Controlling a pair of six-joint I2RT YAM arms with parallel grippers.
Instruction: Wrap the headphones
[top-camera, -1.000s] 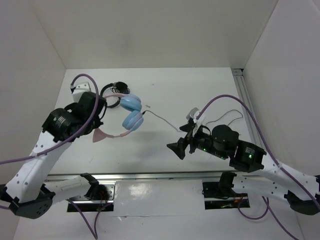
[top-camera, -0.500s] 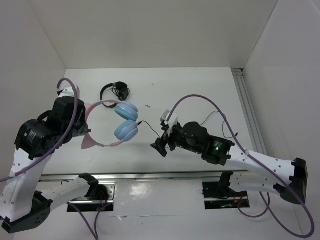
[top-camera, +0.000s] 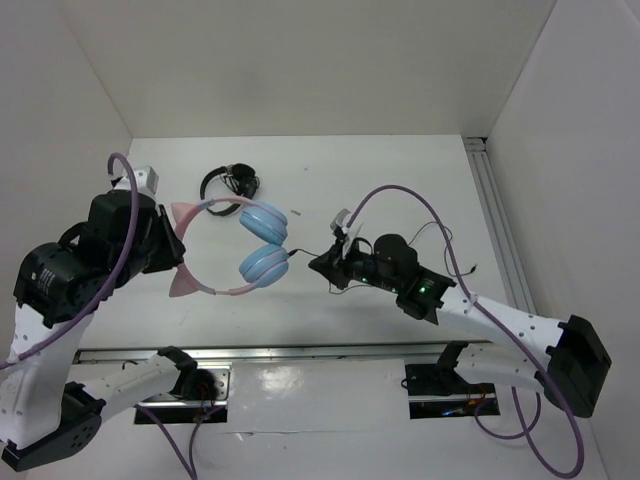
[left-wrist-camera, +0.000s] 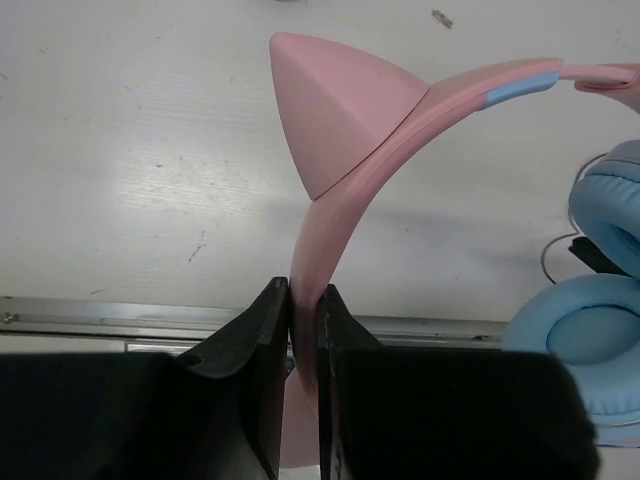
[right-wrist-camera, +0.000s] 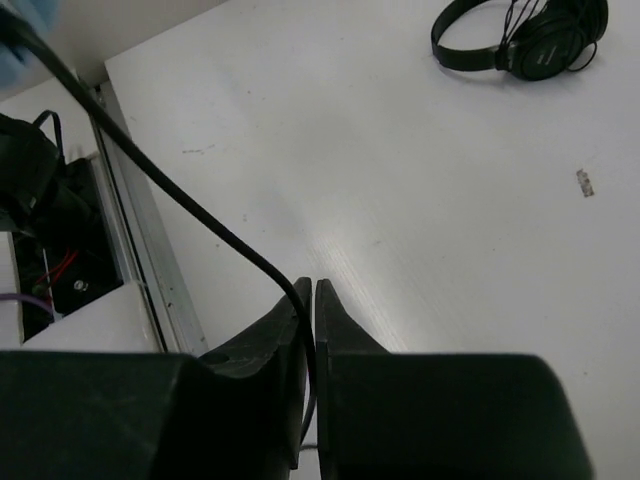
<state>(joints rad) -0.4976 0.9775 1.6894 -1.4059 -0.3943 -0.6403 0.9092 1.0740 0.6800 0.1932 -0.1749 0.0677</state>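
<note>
The left gripper (left-wrist-camera: 303, 305) has its jaws clamped on the pink band of the headphones (top-camera: 262, 266), holding them over the table (top-camera: 400, 180) — cat ears leftward, blue cups rightward, long axis running across. Their cable (right-wrist-camera: 170, 190) stretches right to the right gripper (right-wrist-camera: 308, 292) — jaws pinched on it. Smaller black headphones (top-camera: 232, 181) lie behind.

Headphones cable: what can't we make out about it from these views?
- Right wrist: the cable disappears between the fingers of the right gripper. The gripper body hides what follows.
- Top external: past that gripper the cable passes under the right arm. It is too thin there to trace its free end.
- Left wrist: the ear cups of the headphones are cut off by the right edge, and most of the cable is out of frame.
</note>
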